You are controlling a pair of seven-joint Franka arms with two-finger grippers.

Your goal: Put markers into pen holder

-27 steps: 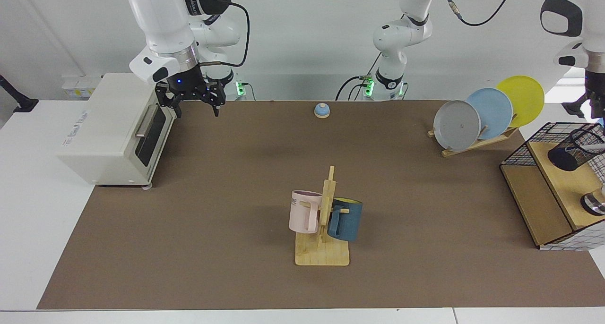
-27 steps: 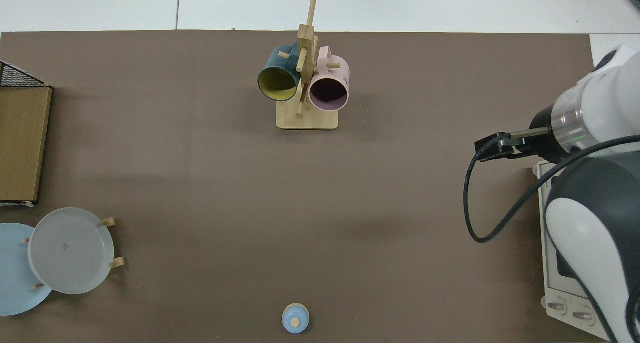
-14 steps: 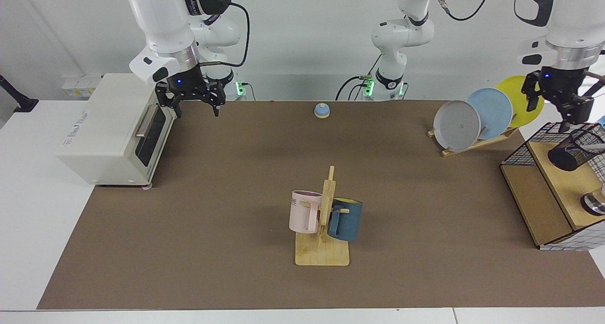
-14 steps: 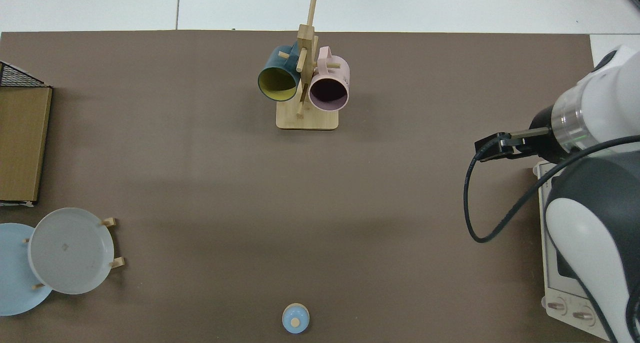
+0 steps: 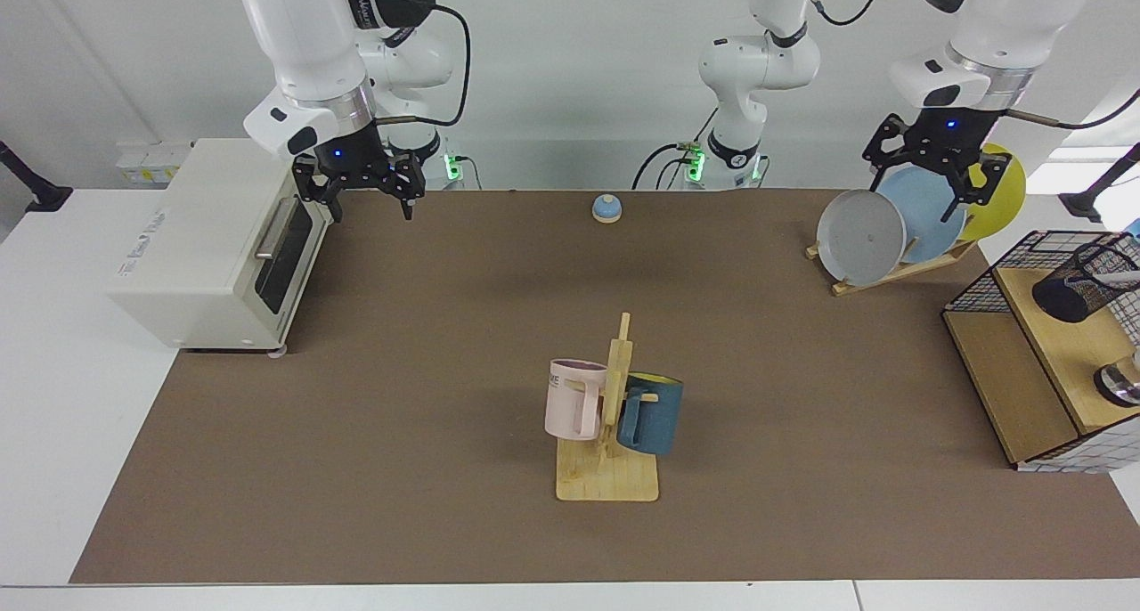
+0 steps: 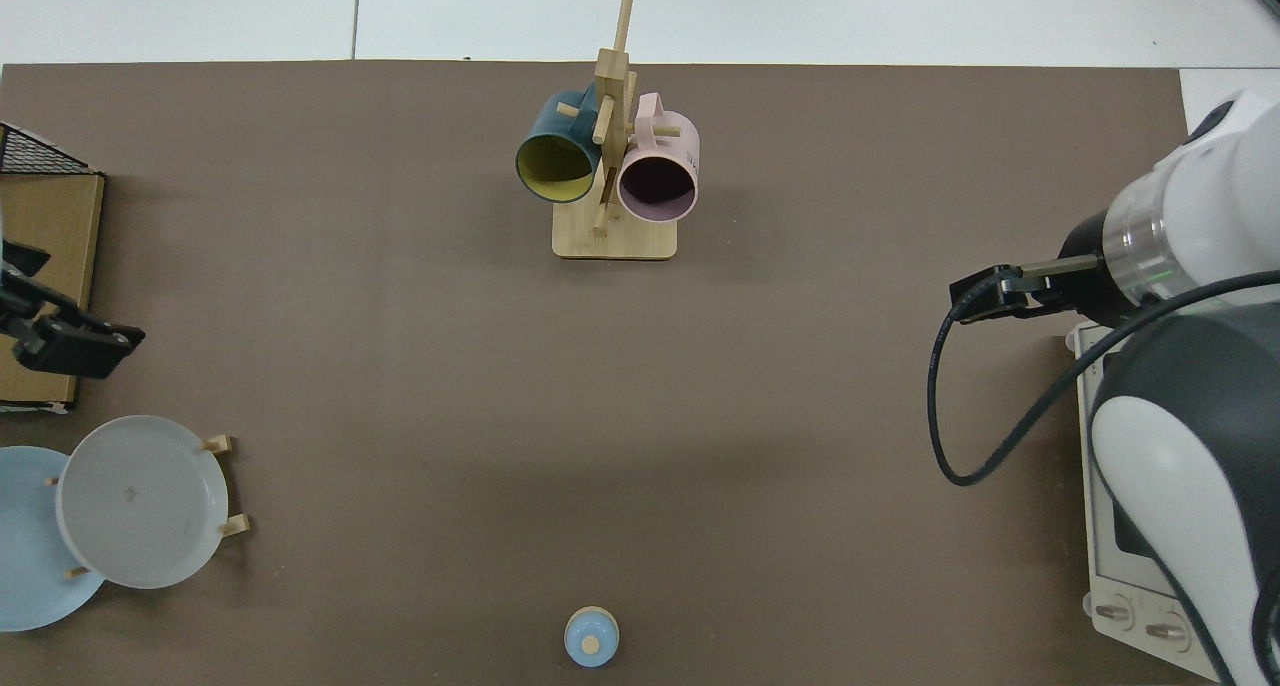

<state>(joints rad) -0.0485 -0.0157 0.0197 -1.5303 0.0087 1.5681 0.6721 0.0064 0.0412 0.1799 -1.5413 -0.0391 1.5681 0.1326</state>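
Left claw [image 5: 921, 176] has swung away from the holder [image 5: 1081, 281] and now hangs open and empty in front of the plates [image 5: 899, 219]. Half a second ago it was right above the holder, which now sits off to its side and lower, inside the basket [image 5: 1024, 264]. A white stick pokes out of the holder; it may be the marker [image 5: 1120, 279], but it is hard to see well. So the job looks done, and the arm seems to be going home. Right claw [image 5: 365, 192] waits far across the table, open, beside the oven [image 5: 205, 246]. Between the two claws lies the brown mat [image 5: 427, 344], with a mug rack [image 5: 609, 424] and a small bell [image 5: 606, 207] on it.
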